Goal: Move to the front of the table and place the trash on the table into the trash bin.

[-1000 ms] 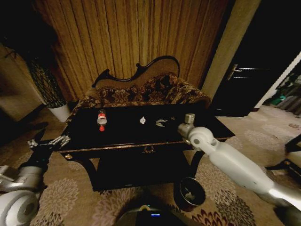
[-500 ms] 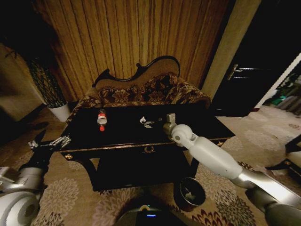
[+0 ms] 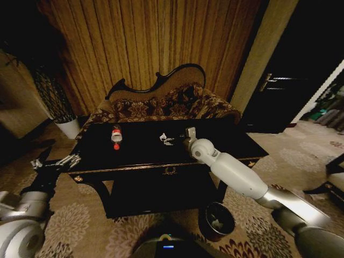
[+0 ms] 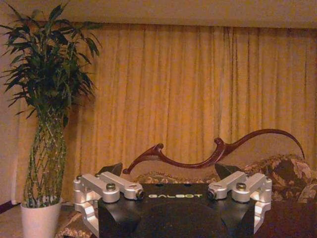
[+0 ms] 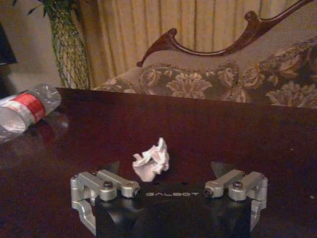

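Tall golden-brown curtains point(image 3: 156, 48) hang behind a floral sofa point(image 3: 166, 105) with a carved dark back, and in front of it stands the black glossy desk point(image 3: 134, 156) with gold trim along its front edge. On the desk top, toward the robot's left, a small bottle point(image 3: 116, 136) with a red cap and red-white label lies on its side. Near the middle of the desk sits a crumpled white paper ball point(image 3: 163, 138). The right arm reaches across the desk, and the right end effector point(image 3: 173, 141) sits low over the top, just beside the paper; in the right wrist view its jaws are spread wide, one on each side, with the paper ball point(image 5: 151, 165) resting on the dark surface just ahead of them and not yet gripped, while the bottle point(image 5: 27, 107) lies well apart from it. The left end effector point(image 3: 55, 162) hangs off the left end of the desk, near its corner, its fingers spread wide and holding nothing; the left wrist view looks past it to the curtains and a potted plant point(image 4: 47, 119) in a white pot. On the patterned carpet point(image 3: 80, 226) below the front right of the desk stands the dark round trash bin point(image 3: 216, 219), with a pale scrap inside.
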